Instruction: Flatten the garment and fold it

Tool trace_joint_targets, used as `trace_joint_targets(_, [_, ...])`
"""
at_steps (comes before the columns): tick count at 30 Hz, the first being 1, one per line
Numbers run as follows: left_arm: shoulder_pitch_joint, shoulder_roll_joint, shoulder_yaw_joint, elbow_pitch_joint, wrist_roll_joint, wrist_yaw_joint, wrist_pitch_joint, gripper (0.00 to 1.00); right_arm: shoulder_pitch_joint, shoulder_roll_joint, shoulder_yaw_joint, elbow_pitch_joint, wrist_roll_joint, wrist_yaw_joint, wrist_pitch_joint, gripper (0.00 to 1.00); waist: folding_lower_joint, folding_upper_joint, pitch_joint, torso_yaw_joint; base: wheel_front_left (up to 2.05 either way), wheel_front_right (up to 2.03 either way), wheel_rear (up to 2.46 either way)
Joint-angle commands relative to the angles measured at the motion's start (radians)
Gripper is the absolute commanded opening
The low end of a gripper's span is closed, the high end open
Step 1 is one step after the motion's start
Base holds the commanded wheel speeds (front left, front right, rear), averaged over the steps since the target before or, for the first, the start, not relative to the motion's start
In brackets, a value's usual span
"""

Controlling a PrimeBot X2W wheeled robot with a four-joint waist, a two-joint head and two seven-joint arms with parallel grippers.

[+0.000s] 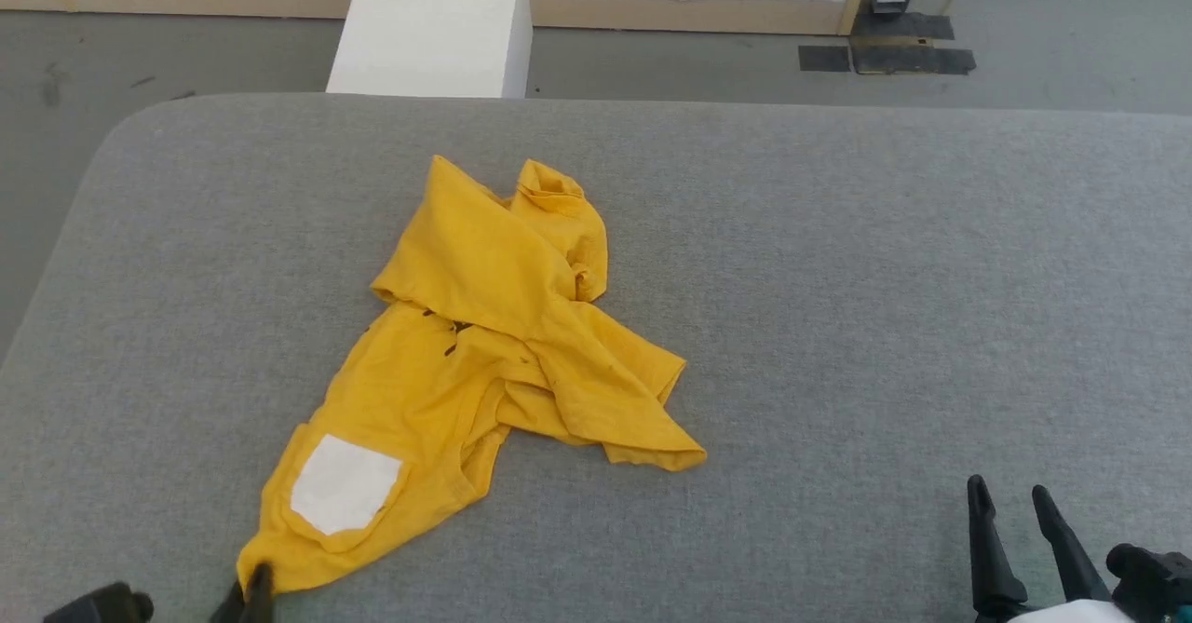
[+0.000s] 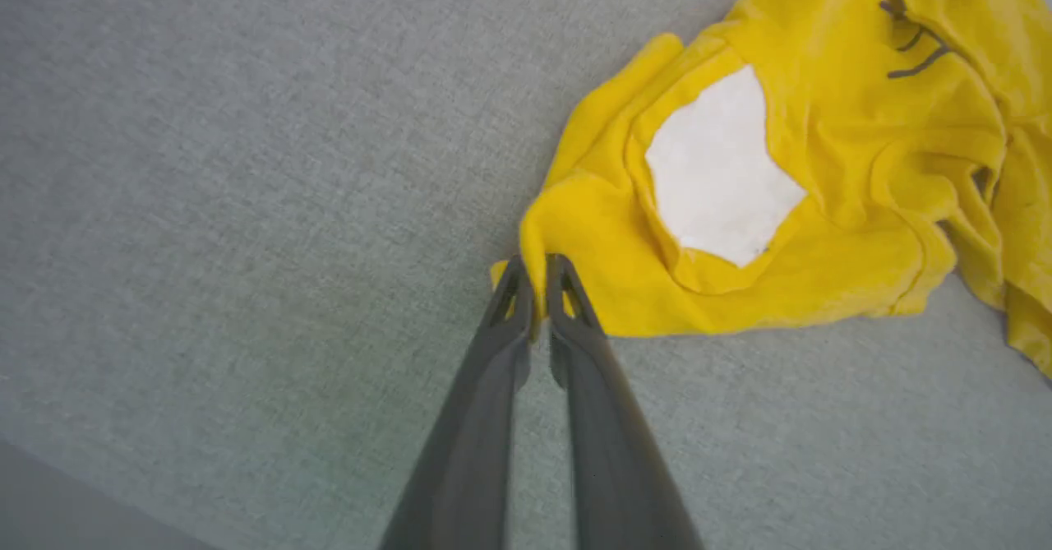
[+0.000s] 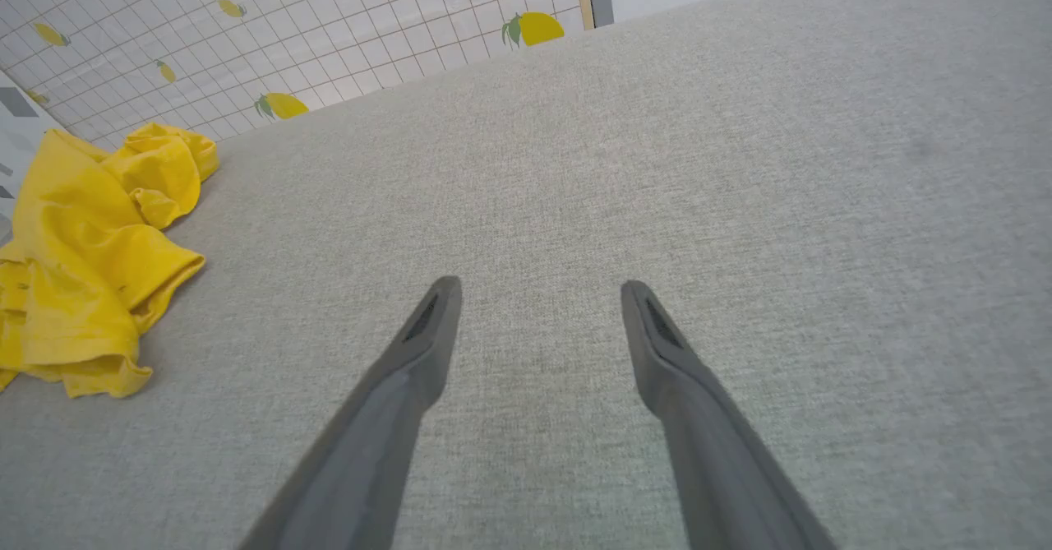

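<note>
My left gripper (image 2: 534, 269) is sitting, tips nearly together, around the near-left corner of the garment (image 1: 484, 353); pinching or not, I cannot tell. The cloth is stretching far-right; my right gripper (image 1: 1008, 491) is waiting open, well apart.

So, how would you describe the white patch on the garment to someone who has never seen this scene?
On the wide grey table lies one crumpled mustard-yellow garment. Follow it to its nearest end, by the left gripper: the white patch sits there, the one plain white, flat, roughly square area on otherwise yellow, wrinkled cloth.
</note>
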Motion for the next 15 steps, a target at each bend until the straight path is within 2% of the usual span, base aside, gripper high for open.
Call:
trace_joint_targets(1, [-0.024, -0.011, 0.006, -0.020, 0.008, -0.007, -0.022, 1.00, -0.006, 0.001, 0.005, -0.001, -0.006, -0.001, 0.006, 1.00, 0.0000, 0.0000, -0.008, 0.010, 0.00, 0.00, 0.00])
trace_joint_targets(6, [-0.078, -0.037, 0.023, -0.089, 0.098, -0.045, -0.124, 1.00, -0.029, 0.001, 0.041, -0.029, -0.038, -0.001, 0.025, 1.00, 0.0000, 0.0000, -0.018, 0.026, 0.00, 0.00, 0.00])
trace_joint_targets(8, [-0.089, -0.067, 0.044, -0.102, 0.139, -0.050, -0.142, 1.00, -0.052, 0.001, 0.077, -0.056, -0.070, -0.001, 0.052, 1.00, 0.0000, 0.0000, -0.020, 0.029, 0.00, 0.00, 0.00])
trace_joint_targets(12, [-0.095, -0.138, 0.082, -0.113, 0.244, -0.080, -0.151, 1.00, -0.131, 0.001, 0.188, -0.109, -0.124, -0.001, 0.155, 1.00, 0.0000, 0.0000, -0.022, 0.035, 0.00, 0.00, 0.00])
trace_joint_targets(15, [-0.083, -0.193, 0.095, -0.093, 0.300, -0.110, -0.152, 1.00, -0.209, 0.001, 0.289, -0.111, -0.162, -0.001, 0.296, 1.00, 0.0000, 0.0000, -0.021, 0.045, 0.00, 0.00, 0.00])
